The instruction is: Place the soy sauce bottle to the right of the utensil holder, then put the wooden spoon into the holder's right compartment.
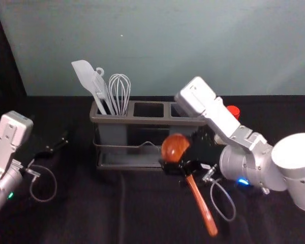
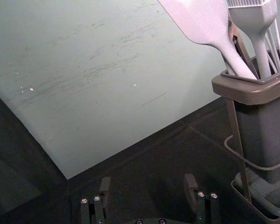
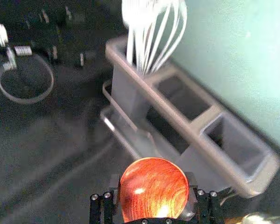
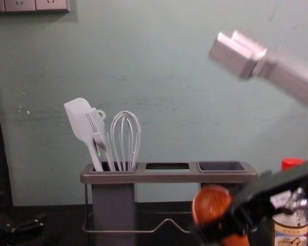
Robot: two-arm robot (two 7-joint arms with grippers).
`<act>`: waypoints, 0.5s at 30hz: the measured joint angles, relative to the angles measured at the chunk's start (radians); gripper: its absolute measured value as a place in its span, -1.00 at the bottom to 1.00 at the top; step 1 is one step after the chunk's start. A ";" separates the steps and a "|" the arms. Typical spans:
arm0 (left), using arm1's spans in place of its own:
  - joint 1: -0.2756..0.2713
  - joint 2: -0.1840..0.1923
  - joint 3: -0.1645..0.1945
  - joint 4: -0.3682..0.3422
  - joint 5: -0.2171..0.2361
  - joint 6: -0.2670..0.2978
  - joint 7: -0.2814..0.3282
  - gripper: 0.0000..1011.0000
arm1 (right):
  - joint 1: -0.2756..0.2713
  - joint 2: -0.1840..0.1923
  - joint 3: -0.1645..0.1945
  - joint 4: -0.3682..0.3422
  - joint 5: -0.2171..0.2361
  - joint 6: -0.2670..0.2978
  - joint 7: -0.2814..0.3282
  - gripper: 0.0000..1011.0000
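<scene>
In the head view my right gripper [image 1: 184, 168] is in front of the holder's right half, shut on the wooden spoon [image 1: 202, 207] just below its bowl, the handle slanting down toward the table's front. The right wrist view has the spoon's bowl [image 3: 154, 187] between the fingertips of the right gripper [image 3: 153, 198]. The utensil holder [image 1: 157, 120] carries white utensils in its left compartment; its right compartment [image 3: 238, 144] looks empty. The soy sauce bottle [image 4: 290, 229] stands right of the holder, partly behind the right arm. My left gripper [image 1: 59, 144] is parked at the left, open in its wrist view [image 2: 147, 186].
A pale wall [image 4: 159, 66] rises behind the table. The holder's wire rail [image 4: 167, 221] runs along its front, below the rim. Black cloth [image 1: 86, 213] covers the table in front of the holder.
</scene>
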 joint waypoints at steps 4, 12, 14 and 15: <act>0.000 0.000 0.000 0.000 0.000 0.000 0.000 1.00 | -0.057 0.005 0.037 -0.096 -0.033 -0.074 -0.053 0.67; 0.000 0.000 0.000 0.000 0.000 0.000 0.000 1.00 | -0.105 0.009 0.090 -0.179 -0.044 -0.196 -0.069 0.67; 0.000 0.000 0.000 0.000 0.000 0.000 0.000 1.00 | -0.109 0.009 0.099 -0.185 -0.044 -0.220 -0.064 0.68; 0.000 0.000 0.000 0.000 0.000 0.000 0.000 1.00 | -0.112 0.011 0.108 -0.189 -0.043 -0.247 -0.058 0.67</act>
